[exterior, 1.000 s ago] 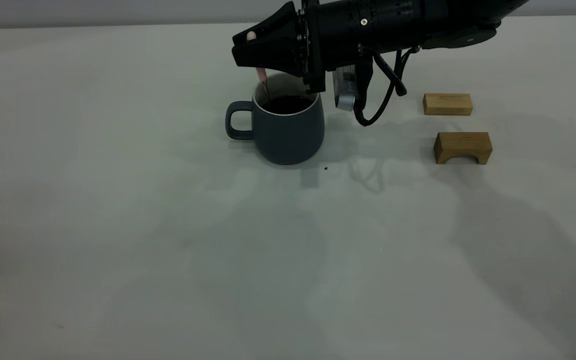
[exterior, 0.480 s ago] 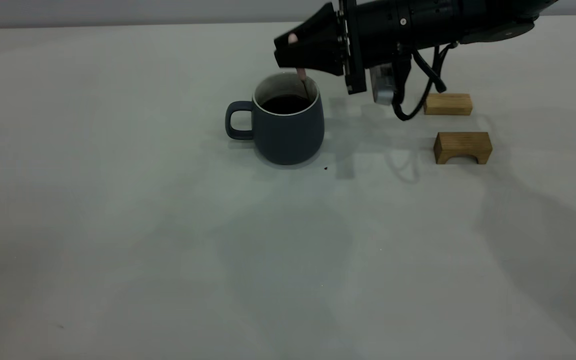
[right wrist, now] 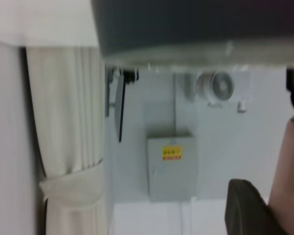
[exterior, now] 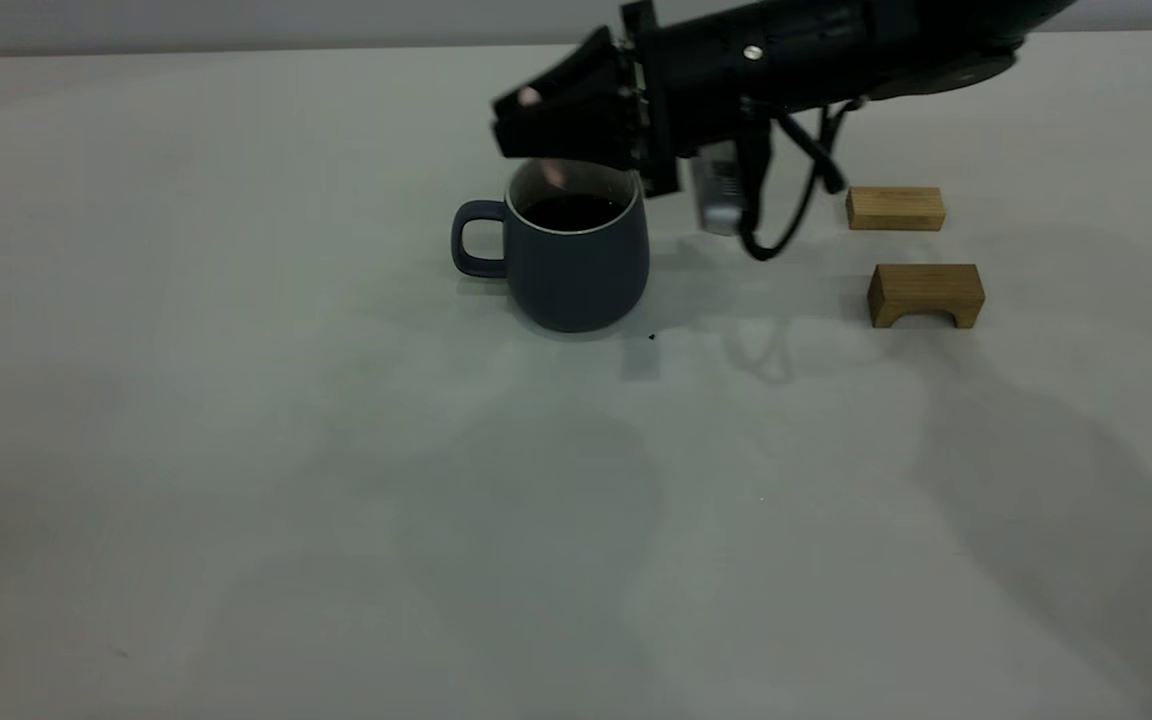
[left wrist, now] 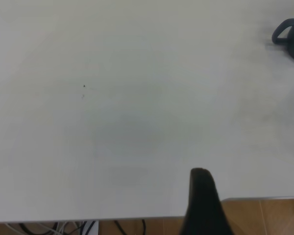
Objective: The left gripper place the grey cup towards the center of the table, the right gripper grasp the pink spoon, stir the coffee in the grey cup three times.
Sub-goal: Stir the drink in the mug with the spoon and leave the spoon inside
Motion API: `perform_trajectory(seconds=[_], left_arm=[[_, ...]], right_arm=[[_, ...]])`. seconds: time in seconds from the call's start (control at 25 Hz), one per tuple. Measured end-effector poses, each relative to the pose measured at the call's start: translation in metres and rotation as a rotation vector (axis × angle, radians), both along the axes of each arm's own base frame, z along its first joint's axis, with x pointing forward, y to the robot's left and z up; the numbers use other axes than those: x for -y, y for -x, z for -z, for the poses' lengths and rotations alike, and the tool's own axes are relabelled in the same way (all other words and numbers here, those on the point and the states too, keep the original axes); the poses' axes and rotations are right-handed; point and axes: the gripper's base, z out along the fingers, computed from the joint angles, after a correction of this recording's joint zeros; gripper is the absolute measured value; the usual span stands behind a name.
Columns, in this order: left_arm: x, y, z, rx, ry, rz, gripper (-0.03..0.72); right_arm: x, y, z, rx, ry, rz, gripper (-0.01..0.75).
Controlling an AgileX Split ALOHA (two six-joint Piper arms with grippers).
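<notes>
Exterior view: right gripper point(exterior: 526, 125) tilts over grey cup point(exterior: 576, 262).

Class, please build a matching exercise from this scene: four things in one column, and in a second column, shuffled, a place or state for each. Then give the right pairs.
Things
1. grey cup
2. pink spoon
3. arched wooden block
4. right hand

Places or states
A. held in the right hand
B. above the cup's rim
C. holds dark coffee
D. on the table, right of the cup

Pairs: 1-C, 2-A, 3-D, 4-B

The grey cup point(exterior: 576, 262) stands upright on the bench point(exterior: 336, 450), holding dark coffee point(exterior: 572, 211); the pink spoon point(exterior: 553, 172) dips in, tilted.
</notes>
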Motion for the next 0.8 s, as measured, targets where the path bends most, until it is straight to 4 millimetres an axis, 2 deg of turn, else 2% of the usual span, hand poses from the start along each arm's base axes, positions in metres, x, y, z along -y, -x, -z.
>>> perform_trajectory(seconds=[0.28,0.56,0.8], left_arm=[[0.000,0.000,0.000,0.000,0.000,0.000,0.568],[0.000,0.000,0.000,0.000,0.000,0.000,0.568],[0.000,0.000,0.000,0.000,0.000,0.000,0.568]], right_arm=[[-0.004,-0.003,-0.001,0.054,-0.005,0.035,0.133],[0.007,-0.012,0.004,0.069,0.053,0.106,0.133],[0.020,-0.014,0.005,0.079,0.065,0.084,0.133]])
